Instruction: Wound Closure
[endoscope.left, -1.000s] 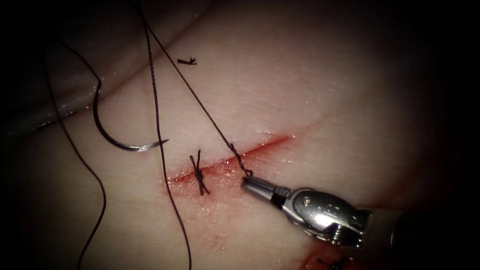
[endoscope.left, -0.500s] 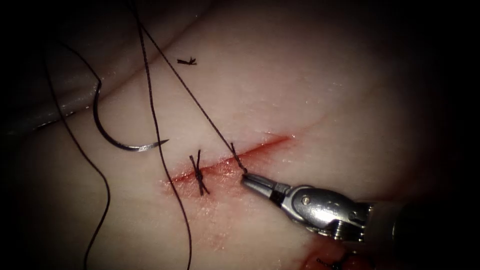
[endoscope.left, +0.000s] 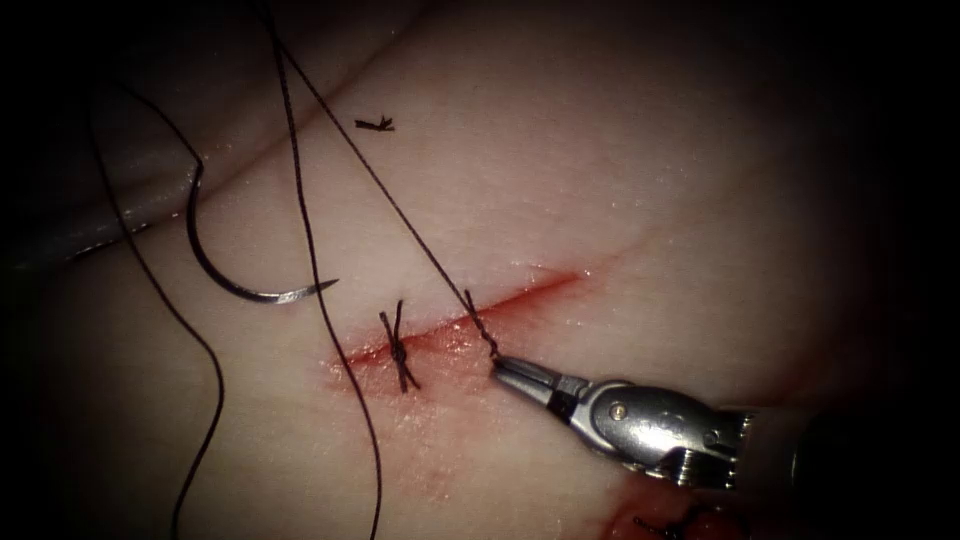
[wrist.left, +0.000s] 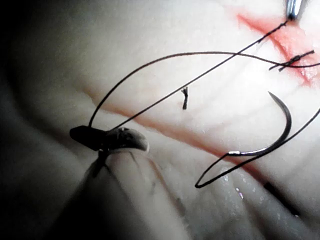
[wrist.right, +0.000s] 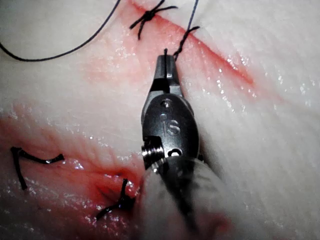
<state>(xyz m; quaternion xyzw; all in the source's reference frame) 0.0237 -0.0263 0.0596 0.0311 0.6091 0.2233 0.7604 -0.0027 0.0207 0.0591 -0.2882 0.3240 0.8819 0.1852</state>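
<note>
My right tool (endoscope.left: 497, 365) comes in from the lower right, its jaws shut on the short end of the thread (endoscope.left: 403, 215) right at the cut (endoscope.left: 530, 288); the right wrist view shows the same hold (wrist.right: 165, 56). From there the thread climbs to the upper left, where my left tool (wrist.left: 80, 135) is shut on it. The curved needle (endoscope.left: 232, 287) lies free on the tissue (endoscope.left: 600, 180) left of the cut, held by neither tool and not in the tissue. A tied knot (endoscope.left: 398, 350) sits across the cut's left end.
A loose cut end of thread (endoscope.left: 373, 123) lies on the tissue above the cut. A slack length of thread (endoscope.left: 205, 360) trails down the left side. A second reddened cut with stitches (wrist.right: 120, 200) lies beside the right tool's shaft.
The right tool has shifted slightly right and down with the thread end in its jaws. The small loop at its tip has drawn smaller. The needle has not moved.
</note>
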